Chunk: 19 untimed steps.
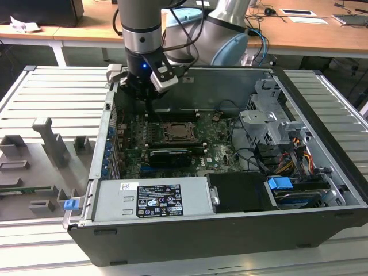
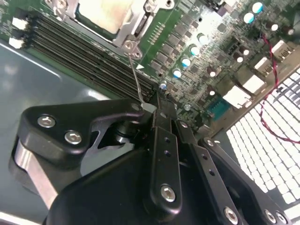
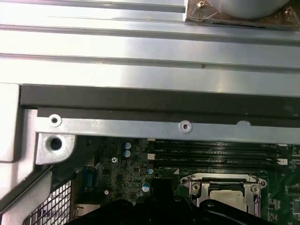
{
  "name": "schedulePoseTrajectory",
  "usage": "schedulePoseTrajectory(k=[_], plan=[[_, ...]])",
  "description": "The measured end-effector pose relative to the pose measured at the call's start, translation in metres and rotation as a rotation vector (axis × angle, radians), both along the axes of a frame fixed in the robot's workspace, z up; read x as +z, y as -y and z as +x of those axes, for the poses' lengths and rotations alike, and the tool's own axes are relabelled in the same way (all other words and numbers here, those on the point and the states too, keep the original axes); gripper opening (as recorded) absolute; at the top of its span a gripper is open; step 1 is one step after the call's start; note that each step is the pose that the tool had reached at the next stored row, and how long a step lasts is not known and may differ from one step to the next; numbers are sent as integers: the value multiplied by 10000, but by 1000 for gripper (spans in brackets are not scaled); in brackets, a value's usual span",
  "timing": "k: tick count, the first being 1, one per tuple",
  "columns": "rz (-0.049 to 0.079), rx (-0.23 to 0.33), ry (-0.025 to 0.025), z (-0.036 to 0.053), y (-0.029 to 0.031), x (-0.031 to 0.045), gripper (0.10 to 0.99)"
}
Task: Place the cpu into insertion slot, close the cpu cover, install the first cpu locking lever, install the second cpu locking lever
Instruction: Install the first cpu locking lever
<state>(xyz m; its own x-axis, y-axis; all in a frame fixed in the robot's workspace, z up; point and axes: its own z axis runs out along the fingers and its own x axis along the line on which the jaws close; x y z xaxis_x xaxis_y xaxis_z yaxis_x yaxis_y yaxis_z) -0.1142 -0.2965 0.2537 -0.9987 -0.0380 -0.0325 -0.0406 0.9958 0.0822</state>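
Seemingly clenched on the free end of the thin, probably springy wire cpu locking lever (image 2: 136, 75), the gripper (image 2: 157, 102) sits just short of the cpu cover (image 2: 137, 22), through whose window the fragile cpu (image 2: 105, 14) shows, already seated.

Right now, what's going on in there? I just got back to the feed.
The arm has its tool down inside the open case, over the board. The cpu sits in place with the cover lying flat over it. The tool looks shut on the free end of a thin wire lever, which stands up off the board, not yet latched.
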Motion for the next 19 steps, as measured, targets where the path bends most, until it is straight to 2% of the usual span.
schedulePoseTrajectory(k=[9, 19], plan=[[0, 0, -1, 112, 0, 0, 106], [-1, 0, -1, 275, 0, 0, 106]])
